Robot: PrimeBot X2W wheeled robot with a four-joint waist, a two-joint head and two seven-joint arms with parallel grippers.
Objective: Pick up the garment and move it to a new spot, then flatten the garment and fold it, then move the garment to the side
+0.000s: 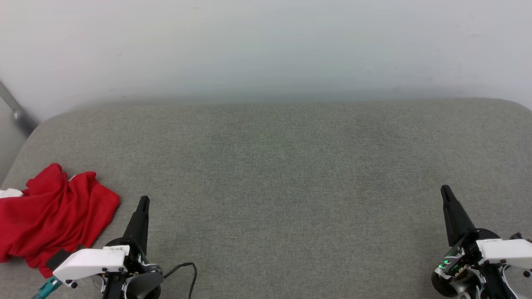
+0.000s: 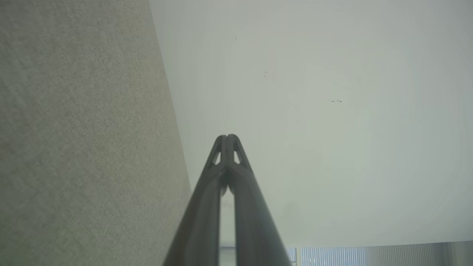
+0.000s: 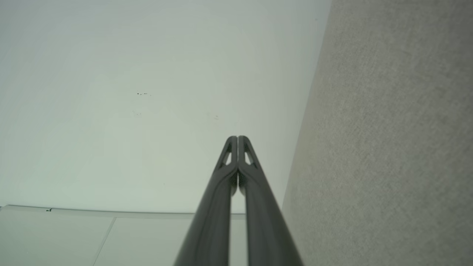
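Left gripper (image 1: 143, 201), lower left of the head view: its two dark fingers are pressed together and hold nothing, and the tip points away over the grey fabric surface (image 1: 282, 174). In the left wrist view the fingertips (image 2: 224, 142) meet against the white wall (image 2: 332, 129). Right gripper (image 1: 445, 191), lower right: likewise pressed together and empty, well apart from the left one. The garment (image 1: 54, 216) lies as a crumpled red heap at the surface's left edge, just beside the left gripper, with a scrap of white at its far left. A black cable (image 1: 189, 270) loops near the left wrist.
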